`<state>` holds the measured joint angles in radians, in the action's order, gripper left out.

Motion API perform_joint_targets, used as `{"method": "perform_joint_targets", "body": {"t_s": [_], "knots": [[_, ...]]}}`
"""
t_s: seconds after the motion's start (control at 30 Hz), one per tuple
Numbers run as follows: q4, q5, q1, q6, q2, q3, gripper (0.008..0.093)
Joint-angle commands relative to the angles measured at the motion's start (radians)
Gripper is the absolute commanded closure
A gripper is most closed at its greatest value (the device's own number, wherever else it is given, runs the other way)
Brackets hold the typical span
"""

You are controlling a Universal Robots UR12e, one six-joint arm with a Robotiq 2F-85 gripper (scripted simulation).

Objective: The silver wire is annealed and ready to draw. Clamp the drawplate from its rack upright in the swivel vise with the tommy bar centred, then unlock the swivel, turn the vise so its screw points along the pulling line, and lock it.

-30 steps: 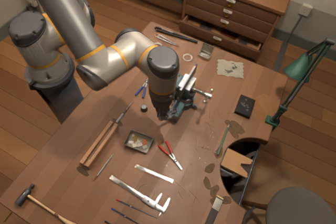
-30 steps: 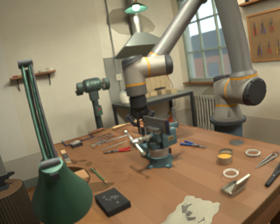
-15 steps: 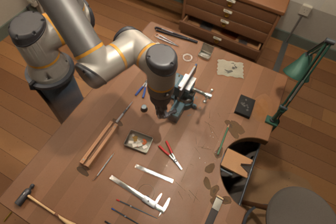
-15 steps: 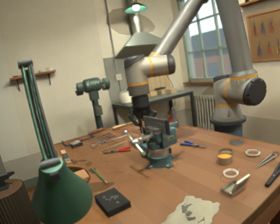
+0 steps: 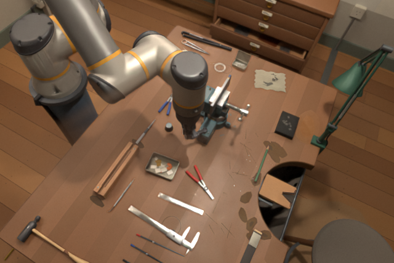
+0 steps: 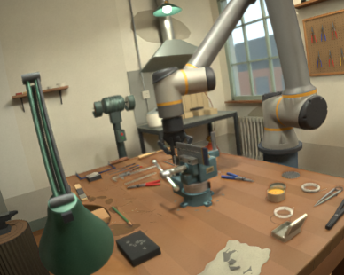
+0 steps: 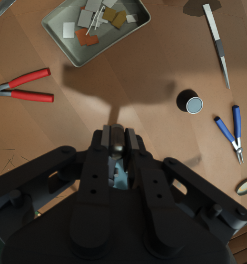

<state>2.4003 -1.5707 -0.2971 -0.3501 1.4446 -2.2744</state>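
The blue swivel vise stands at the middle of the bench. The drawplate is clamped upright in its jaws. The screw with its tommy bar sticks out toward the lamp side. The swivel lock lever, a short knurled handle at the vise base, is gripped by my closed gripper on the side away from the screw. In the second side camera my gripper sits behind the vise. The empty wooden rack lies to the left.
A metal tray of scraps lies just in front of the vise. Red pliers, blue pliers and a small cylinder lie around my gripper. A green lamp stands at the bench's right edge.
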Motion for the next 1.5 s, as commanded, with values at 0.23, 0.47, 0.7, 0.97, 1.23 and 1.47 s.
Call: {"method": "perform_joint_targets", "body": {"t_s": [0.23,0.47,0.7,0.97,1.23,1.47], "knots": [[0.0,0.0,0.0,0.0,0.001,0.001,0.0934],[0.0,0.0,0.0,-0.001,0.001,0.001,0.0934],[0.0,0.0,0.0,-0.001,0.001,0.001,0.0814],[0.0,0.0,0.0,-0.001,0.001,0.001,0.0654],[0.0,0.0,0.0,-0.001,0.001,0.001,0.0534],[0.0,0.0,0.0,-0.001,0.001,0.001,0.0534]]}}
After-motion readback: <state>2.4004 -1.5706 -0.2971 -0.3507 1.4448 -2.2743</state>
